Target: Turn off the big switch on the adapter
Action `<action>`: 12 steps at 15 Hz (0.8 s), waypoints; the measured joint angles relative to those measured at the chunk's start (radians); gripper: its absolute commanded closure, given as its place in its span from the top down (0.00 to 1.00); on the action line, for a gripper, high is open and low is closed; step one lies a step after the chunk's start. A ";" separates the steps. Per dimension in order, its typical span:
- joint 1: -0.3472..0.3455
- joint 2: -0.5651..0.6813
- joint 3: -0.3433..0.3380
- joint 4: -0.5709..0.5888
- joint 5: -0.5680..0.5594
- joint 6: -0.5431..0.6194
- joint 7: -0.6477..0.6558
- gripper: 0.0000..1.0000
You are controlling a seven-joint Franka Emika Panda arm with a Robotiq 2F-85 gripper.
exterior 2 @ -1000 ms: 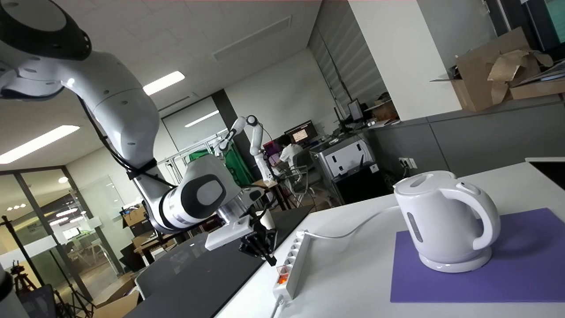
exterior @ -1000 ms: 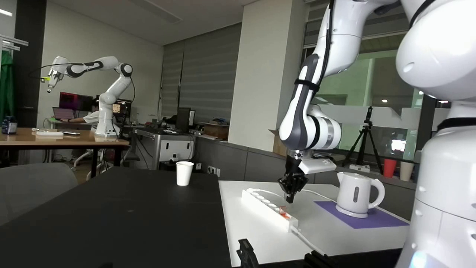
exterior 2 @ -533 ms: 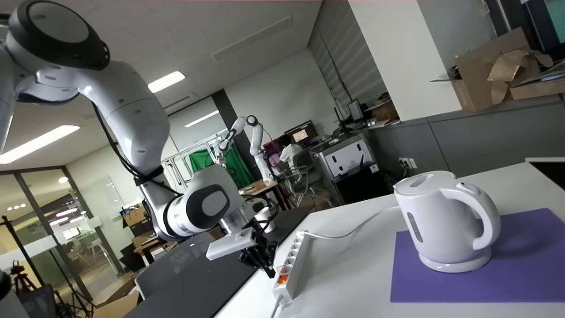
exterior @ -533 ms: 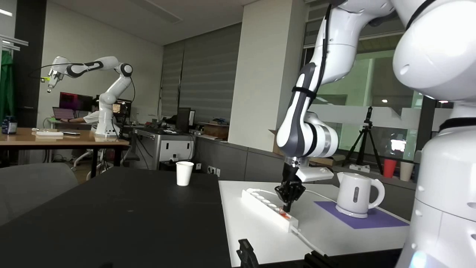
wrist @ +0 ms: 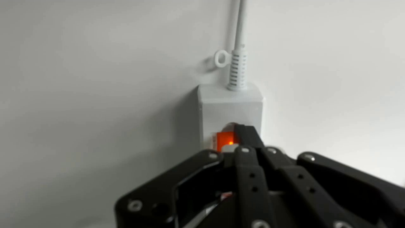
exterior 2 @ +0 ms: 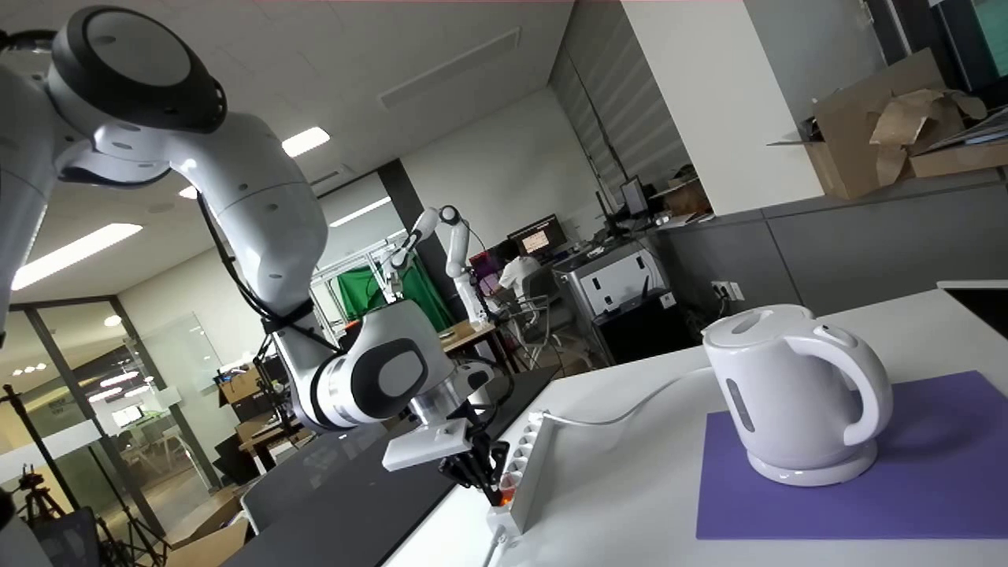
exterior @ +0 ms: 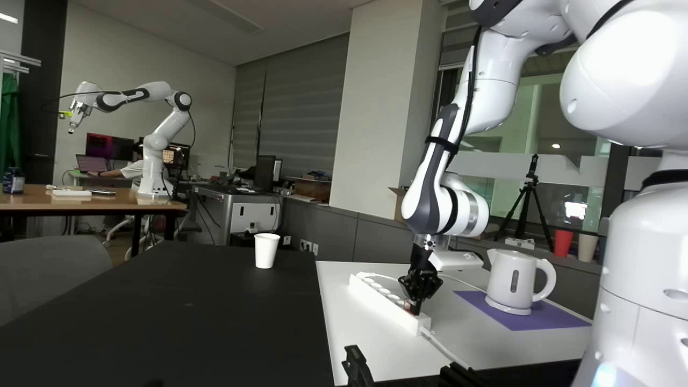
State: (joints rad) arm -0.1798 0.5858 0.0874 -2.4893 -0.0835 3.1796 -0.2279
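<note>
Fingers [wrist: 249,136], closed together with nothing between them, point down at the orange switch [wrist: 224,138] near one end of the white power strip [exterior: 382,307]; whether they touch it I cannot tell. For a clean press, I would set that joined tip on the switch's raised side, not clear from here, and push straight down, without sliding the strip over the table [exterior 2: 630,504], where the electric kettle [exterior 2: 787,402] stands well apart on a purple sheet [exterior 2: 937,472].
</note>
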 measured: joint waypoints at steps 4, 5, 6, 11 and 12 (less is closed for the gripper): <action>-0.018 0.006 0.011 0.011 -0.003 -0.007 -0.008 0.00; -0.018 0.006 0.011 0.012 -0.005 -0.011 -0.009 0.00; -0.018 0.006 0.011 0.013 -0.008 -0.013 -0.009 0.00; 0.013 0.006 -0.013 0.014 -0.023 -0.012 -0.013 0.00; 0.035 0.006 -0.032 0.013 -0.032 -0.007 -0.013 0.00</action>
State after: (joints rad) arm -0.1446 0.5915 0.0557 -2.4766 -0.1152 3.1730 -0.2414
